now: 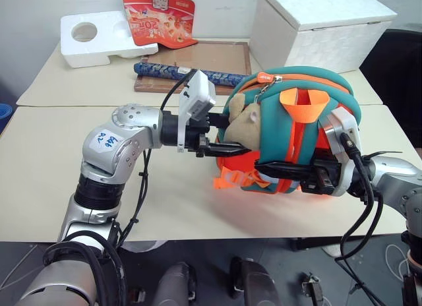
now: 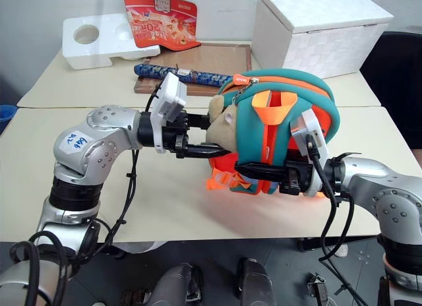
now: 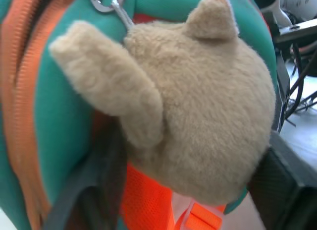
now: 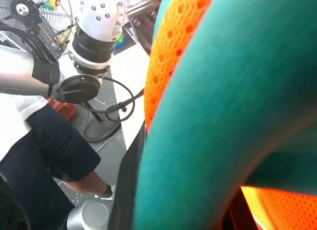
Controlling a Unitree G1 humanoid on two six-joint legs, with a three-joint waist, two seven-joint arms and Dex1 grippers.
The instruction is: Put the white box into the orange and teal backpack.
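Note:
The orange and teal backpack (image 1: 297, 101) stands upright between my two arms at the table's middle right, its tan plush toy (image 1: 247, 124) hanging on the side that faces my left arm. My left gripper (image 1: 231, 149) points level at the backpack with its fingers either side of the plush toy, which bulks large in the left wrist view (image 3: 198, 116). My right gripper (image 1: 277, 169) reaches in from the other side, low along the backpack's front, and is shut on its teal and orange fabric (image 4: 223, 116). The white box is out of view.
At the table's back stand a big white textured lidded box (image 1: 316, 29), a white foam block with round holes (image 1: 99, 39), a red packet (image 1: 158, 16), a wooden board (image 1: 211, 59) and a dark patterned roll (image 1: 171, 70). A person (image 4: 34, 116) stands beside a fan (image 4: 29, 12).

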